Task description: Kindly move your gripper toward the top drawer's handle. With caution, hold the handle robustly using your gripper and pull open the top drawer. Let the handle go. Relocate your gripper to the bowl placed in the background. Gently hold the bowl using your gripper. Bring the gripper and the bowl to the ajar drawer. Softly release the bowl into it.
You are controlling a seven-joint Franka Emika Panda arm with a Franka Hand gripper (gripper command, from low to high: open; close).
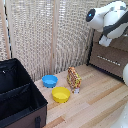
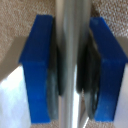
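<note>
My two dark-blue fingers are pressed in from either side on the thin silver metal bar handle, their dark pads against it, so my white blocky gripper is clamped on that bar; behind it the wrist view shows only a blur of taupe wood grain. In the exterior view my bulky white arm sits at about one o'clock, in front of the taupe-brown wood-grain top drawer at three o'clock, and there I cannot make out the grip itself. The small round bright-blue plastic bowl rests on the pale wooden table top at about seven o'clock, just beside the slightly larger yellow plastic bowl and near a small patterned orange packet standing upright; a black fabric box fills eight o'clock. I judge the pull has yet to finish, since I cannot tell whether the drawer front stands proud. The bar is slim and smooth, so if I haul off-axis it could slide along my pads or twist out; a jerk could jam the drawer on its runners. Later, reaching for the blue bowl, I could nudge the yellow one or tip the packet, they sit so close
</note>
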